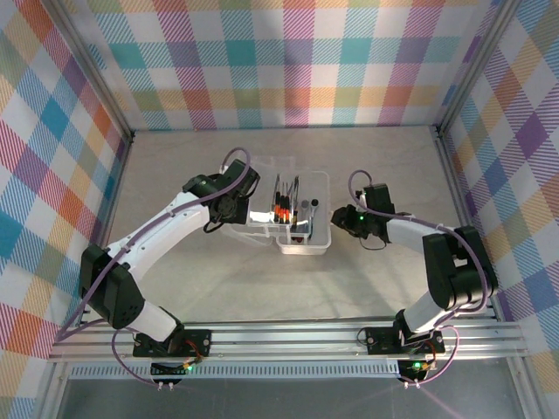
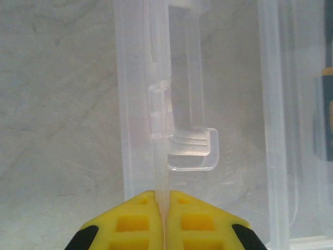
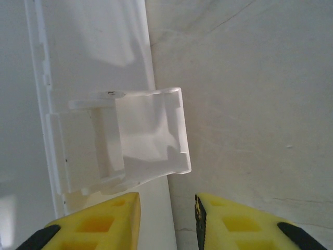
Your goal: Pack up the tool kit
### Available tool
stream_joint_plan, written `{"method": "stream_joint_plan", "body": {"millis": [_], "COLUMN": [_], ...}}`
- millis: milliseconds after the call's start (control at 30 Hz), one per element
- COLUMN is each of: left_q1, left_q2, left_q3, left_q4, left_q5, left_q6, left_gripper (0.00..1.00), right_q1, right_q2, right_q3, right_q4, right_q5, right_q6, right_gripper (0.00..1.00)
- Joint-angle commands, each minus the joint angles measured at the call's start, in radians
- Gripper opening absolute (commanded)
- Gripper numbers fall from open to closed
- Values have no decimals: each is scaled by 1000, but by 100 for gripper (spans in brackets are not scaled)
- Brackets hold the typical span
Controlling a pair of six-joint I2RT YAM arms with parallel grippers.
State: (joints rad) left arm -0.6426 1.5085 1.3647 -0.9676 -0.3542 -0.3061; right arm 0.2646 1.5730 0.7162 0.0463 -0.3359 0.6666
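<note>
The clear box (image 1: 325, 209) sits in the middle of the tabletop (image 1: 262, 297), between the two arms. Its lid is open. Some thin screwdrivers (image 1: 284, 205) with black and red-orange handles lie side by side inside it.

The left end effector (image 1: 247, 209) is at the left side of the box. In the left wrist view, the left end effector (image 2: 162, 200) is squeezed tight. A thin clear edge of the box is pinched between its yellow pads (image 2: 132, 221). A little clear clip (image 2: 193, 151) sticks out from that edge just past the pads.

The right end effector (image 1: 336, 218) is at the right side of the box. In the right wrist view, the right end effector (image 3: 167, 208) is partly open, with a gap between its yellow pads (image 3: 104, 224). It holds nothing. A pale flap (image 3: 140, 138) on the box rim is just ahead of it.
</note>
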Motion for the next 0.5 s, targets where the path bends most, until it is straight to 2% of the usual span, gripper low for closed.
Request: {"method": "stream_joint_plan", "body": {"millis": [0,167,467], "left_q1": [-97,-202,-354], "left_q2": [21,102,291], "left_q3": [105,232,488], "left_q4": [-16,-44,-130], "left_q5": [83,83,63], "left_q6": [-14,-31,-45], "left_gripper": [0,0,0], "right_q1": [46,47,46], "right_q2": [29,32,5], "right_q3": [14,8,0], "right_q4": [41,60,43], "right_q5": [-83,-101,-61], "right_q6": [9,25,22], "right_gripper": [34,34,34]}}
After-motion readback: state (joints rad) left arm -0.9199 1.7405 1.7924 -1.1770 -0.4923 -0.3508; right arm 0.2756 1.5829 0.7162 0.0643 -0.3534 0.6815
